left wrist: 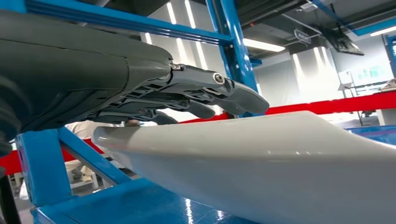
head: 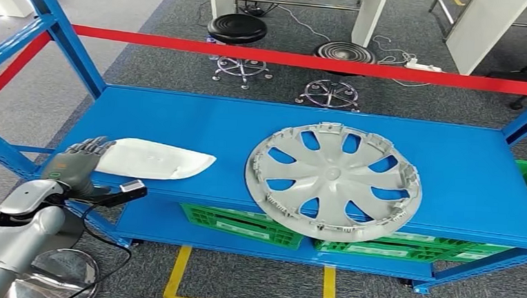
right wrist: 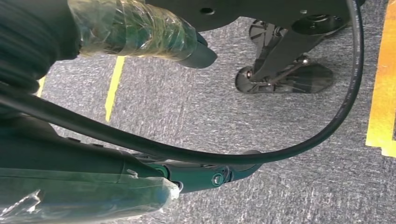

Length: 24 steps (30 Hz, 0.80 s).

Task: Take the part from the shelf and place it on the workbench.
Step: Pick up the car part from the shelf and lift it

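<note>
Fingers overlap one white part, beside one hubcap.

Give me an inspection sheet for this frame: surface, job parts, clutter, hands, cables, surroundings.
Surface: blue shelf, glossy.
Job's things: white panel at its left end; grey wheel cover lies flat to the right, overhanging the front edge.
Clutter: green crates on the lower level.
Hands: left hand fingers over the panel's end, grip unclear; right hand hangs over the floor, empty.
Cables: black cable by the right hand.
Surroundings: red rail, stools, yellow floor tape.
</note>
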{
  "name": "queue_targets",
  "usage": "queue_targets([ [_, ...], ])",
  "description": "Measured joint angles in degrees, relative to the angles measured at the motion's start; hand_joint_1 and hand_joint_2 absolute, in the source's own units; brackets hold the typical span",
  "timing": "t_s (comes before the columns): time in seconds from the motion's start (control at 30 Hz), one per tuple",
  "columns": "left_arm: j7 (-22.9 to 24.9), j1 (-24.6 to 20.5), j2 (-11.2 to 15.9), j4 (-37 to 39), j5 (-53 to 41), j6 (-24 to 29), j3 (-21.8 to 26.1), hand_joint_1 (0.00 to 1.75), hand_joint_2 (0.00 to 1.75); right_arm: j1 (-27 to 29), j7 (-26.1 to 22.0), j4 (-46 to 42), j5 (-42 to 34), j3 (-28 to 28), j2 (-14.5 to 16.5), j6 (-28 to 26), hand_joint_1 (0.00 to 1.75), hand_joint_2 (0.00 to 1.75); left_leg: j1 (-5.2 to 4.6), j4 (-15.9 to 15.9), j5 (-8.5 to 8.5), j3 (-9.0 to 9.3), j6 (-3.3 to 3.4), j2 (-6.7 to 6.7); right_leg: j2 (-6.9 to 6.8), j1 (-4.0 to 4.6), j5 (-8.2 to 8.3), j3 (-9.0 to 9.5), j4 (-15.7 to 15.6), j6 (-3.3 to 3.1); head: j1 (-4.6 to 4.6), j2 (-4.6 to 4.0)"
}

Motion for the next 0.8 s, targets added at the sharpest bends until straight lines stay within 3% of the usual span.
queue_targets([
  [0.27, -3.3, -0.36, -0.16, -1.52, 5.5, -3.41, -0.98, 0.0, 1.75, -0.05, -0.01, 0.0, 0.25, -0.06, 0.0, 0.1, 0.0, 1.75, -0.01, 0.0, 0.01, -0.01, 0.01, 0.05, 0.09, -0.03, 0.07, 0.23, 0.0, 0.02, 0.03, 0.0],
  [0.8, -4.55, -0.99, -0.3, -4.42, 9.94, -6.84, -3.02, 0.0, 1.75, 0.0, 0.19, 0.0, 0.75, -0.93, 0.0, 0.4, 0.0, 1.75, -0.01, -0.01, 0.02, -0.02, -0.01, 0.31, 0.42, 0.0, 0.19, 0.49, 0.03, 0.07, 0.01, 0.0],
])
